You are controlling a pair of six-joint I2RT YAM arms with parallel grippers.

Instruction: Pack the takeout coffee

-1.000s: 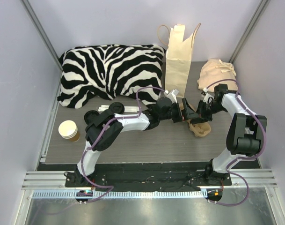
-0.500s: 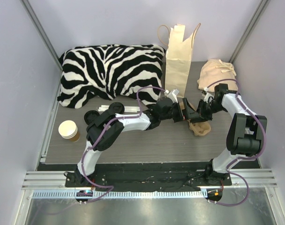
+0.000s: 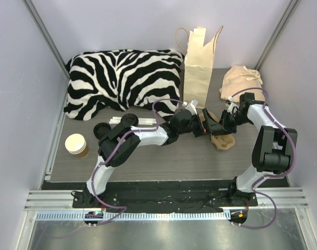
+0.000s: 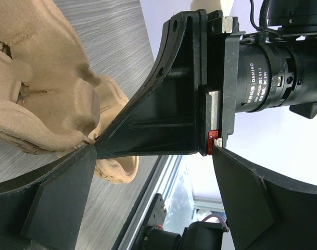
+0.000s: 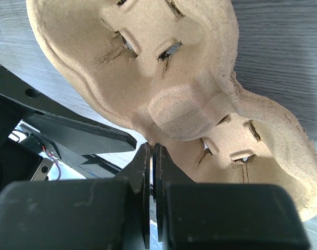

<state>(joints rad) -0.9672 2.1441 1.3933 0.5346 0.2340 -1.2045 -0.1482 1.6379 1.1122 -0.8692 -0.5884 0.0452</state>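
Standing upright at the back of the bench (image 3: pixel 163 156), a cream paper bag (image 3: pixel 198 70) with string handles is the marker for everything else. Just in front of the bag and slightly to its right lies a moulded pulp cup carrier (image 3: pixel 223 141) with two cells, and both arms meet over it.

The left fingers (image 4: pixel 49 208) are spread as wide as they go and hold nothing. One of them sits right beside the carrier's rim, and the other arm's wrist fills the view between them. The right fingers (image 5: pixel 140 177) are pressed flat together with only a hairline between them, their tips against the carrier's rim. It cannot be told whether a sliver of that rim is nipped between them.

The takeout coffee is the brown cup with a white top, well to the front-left of the bag.

Directly left of the bag lies a zebra-striped pillow (image 3: pixel 122 80). Right of the bag, near the wall, sits a beige cloth pouch (image 3: pixel 242 80). Well to the front-left of the bag stands that brown cup with a white top (image 3: pixel 76 144). A flat black lid (image 3: pixel 101 129) lies just beside that cup, on the side nearer the bag.
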